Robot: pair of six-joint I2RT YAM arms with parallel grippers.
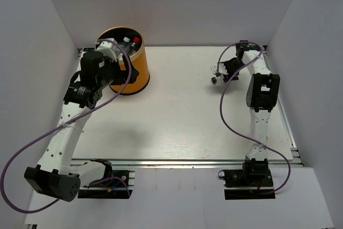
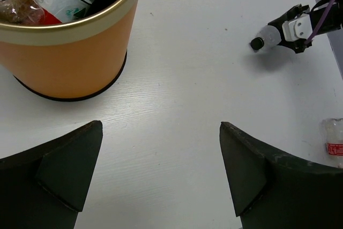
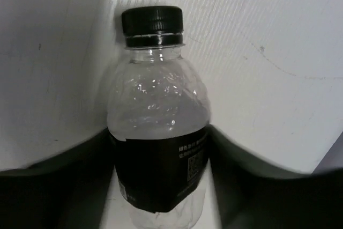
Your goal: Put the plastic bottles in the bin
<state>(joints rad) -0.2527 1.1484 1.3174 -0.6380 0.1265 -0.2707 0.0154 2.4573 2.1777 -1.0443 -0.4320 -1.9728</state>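
- Grip: my right claw [image 3: 158, 156] grasps the dark-labelled bottle [image 3: 155, 100], one finger pressed on each side of the label and the black cap pointing away. I judge the hold low on the body, so I would lift slowly.
- My left claw [image 2: 161, 126] hangs released over bare worktop [image 1: 177, 116], just beside the bin [image 1: 138, 73]. I would clear it aside before the crossing.
- The carry looks long, far right to far left, so I would rise above the gold rim first.
- The left wrist view shows bottles lying inside the bin and a red-labelled bottle [image 2: 333, 138] at its right edge, which I cannot find from the top.
- Only the right wrist view shows the finger contact.
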